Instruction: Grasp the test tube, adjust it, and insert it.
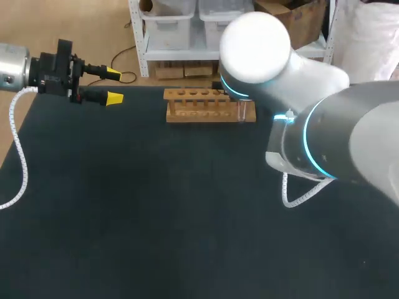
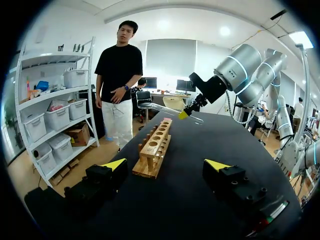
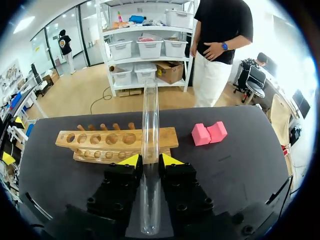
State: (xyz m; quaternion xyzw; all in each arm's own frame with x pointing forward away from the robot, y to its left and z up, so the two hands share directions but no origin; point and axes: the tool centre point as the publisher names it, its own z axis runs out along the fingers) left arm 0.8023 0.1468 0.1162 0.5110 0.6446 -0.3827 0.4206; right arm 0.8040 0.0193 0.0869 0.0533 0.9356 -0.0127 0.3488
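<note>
Test tube: A clear test tube [image 3: 150,115] is held lengthwise between the fingers of the right gripper [image 3: 150,160]. Its far length runs out past the yellow tips.
Right gripper: The fingers are drawn in narrow and clamped on the tube, one pressed to each side.
Tube and rack: The tube is carried above one end of the wooden rack [image 3: 116,141], crossing it near the last hole.
Rack: It is seen at twelve o'clock on the dark table [image 1: 156,205] in the head view, its row of holes facing up.
Pink block: A pink block [image 3: 209,133] lies on the table just past that end of the rack, at about one o'clock from the right gripper.
Left gripper: The left gripper [image 1: 114,86] is held at ten o'clock of the table with its fingers spread wide. It is pointed along the rack and well apart from it.
</note>
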